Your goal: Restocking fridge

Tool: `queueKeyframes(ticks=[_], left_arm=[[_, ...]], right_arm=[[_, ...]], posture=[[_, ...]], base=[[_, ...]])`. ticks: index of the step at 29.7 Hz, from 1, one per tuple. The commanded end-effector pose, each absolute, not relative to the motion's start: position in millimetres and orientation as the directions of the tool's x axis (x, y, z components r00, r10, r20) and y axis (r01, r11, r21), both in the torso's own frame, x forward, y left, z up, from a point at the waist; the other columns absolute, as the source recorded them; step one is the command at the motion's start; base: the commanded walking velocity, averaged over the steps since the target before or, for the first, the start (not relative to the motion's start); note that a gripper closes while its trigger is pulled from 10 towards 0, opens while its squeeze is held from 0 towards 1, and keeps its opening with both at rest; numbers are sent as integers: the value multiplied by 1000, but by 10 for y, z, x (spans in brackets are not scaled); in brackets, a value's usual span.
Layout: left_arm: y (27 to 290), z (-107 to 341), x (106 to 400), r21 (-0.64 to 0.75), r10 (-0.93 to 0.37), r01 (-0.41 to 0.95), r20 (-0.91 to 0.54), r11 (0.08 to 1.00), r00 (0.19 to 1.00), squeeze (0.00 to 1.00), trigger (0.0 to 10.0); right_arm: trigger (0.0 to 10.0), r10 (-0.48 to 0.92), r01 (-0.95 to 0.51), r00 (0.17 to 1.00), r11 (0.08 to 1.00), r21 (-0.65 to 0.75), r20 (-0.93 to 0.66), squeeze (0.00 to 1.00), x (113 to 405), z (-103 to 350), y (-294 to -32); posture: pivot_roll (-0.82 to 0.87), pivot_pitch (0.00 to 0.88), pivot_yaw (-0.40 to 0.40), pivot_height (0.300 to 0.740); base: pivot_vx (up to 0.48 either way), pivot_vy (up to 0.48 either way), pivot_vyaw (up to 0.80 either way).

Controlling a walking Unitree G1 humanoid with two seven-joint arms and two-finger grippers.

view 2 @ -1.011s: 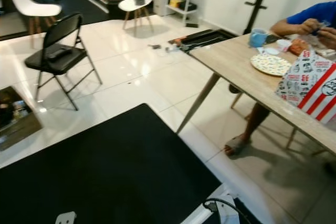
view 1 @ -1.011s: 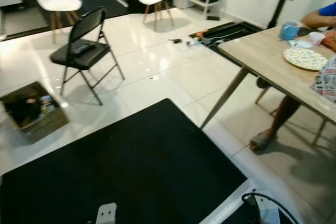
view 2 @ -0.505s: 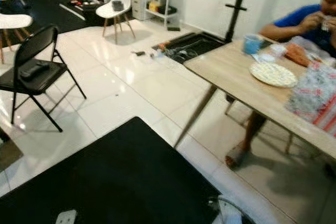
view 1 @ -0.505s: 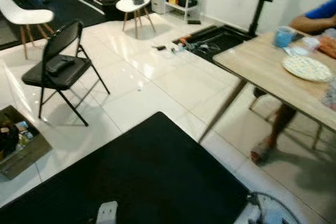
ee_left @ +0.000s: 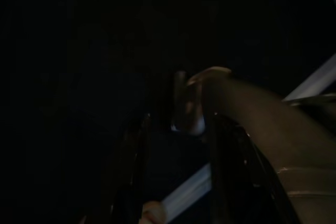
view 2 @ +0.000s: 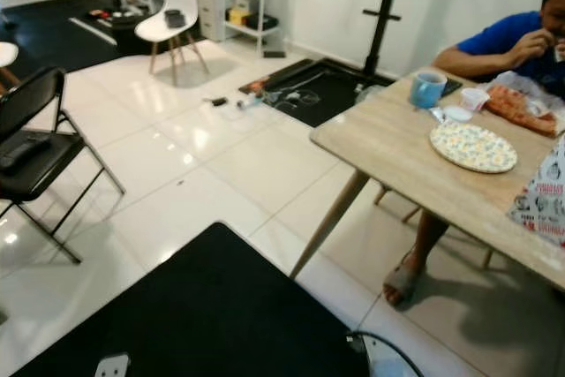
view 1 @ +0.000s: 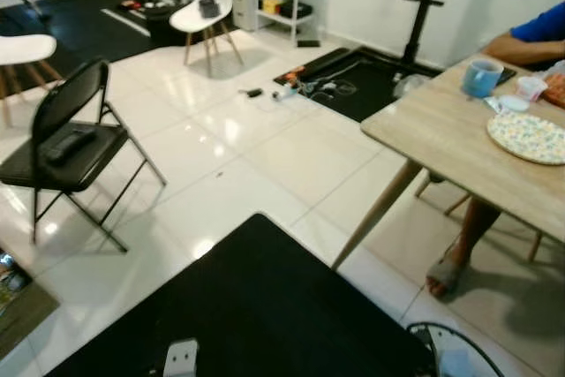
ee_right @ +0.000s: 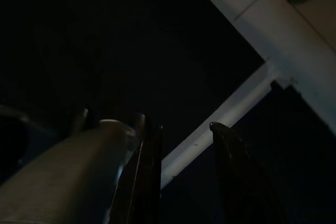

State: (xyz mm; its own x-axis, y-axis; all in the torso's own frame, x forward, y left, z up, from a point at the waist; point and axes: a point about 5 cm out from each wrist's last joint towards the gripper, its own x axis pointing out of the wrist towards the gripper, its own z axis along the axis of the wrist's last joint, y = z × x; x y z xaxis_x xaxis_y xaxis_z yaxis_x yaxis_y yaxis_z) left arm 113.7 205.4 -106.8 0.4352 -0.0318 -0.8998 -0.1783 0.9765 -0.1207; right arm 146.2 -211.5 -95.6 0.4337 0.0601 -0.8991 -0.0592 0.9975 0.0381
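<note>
White tiled floor [view 1: 265,143] open between folding chair [view 1: 66,134] and table corner [view 2: 322,134]; both tools' fingers apart.

The whole scene slides leftward across both eye views, which means the camera turns to the robot's right; the things themselves stay put. The black folding chair [view 1: 71,143] now sits at the left edge, and the cardboard box [view 1: 18,293] is almost out of frame. The table [view 2: 424,161] fills more of the right side, and the person [view 2: 521,37] seated behind it shows more fully, hand raised to the mouth. The plate [view 2: 472,147] and blue mug [view 2: 427,88] look sharper than before.
</note>
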Motion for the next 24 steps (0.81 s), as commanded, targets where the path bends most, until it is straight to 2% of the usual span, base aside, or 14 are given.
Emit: queueKeyframes(ticks=[1, 14, 24], left_arm=[[2021, -1049, 1217, -128, -43, -157, -891, 979, 453, 0, 10000], [2032, -1050, 1208, -127, -45, -154, -892, 980, 449, 0, 10000], [2044, -1049, 1210, -93, -18, -145, -892, 985, 451, 0, 10000]], right_arm=[[10000, 44, -44, 424, 999, 28, -905, 0, 1433, -959, -2161], [10000, 39, -39, 417, 999, 25, -908, 0, 1417, -968, -2152], [10000, 36, -41, 415, 999, 21, -909, 0, 1417, -968, -2154]], posture=[[-24, 0, 20, 740], [-22, 0, 23, 740], [-21, 0, 20, 740]], base=[[424, 0, -769], [409, 0, -769], [0, 0, -769]])
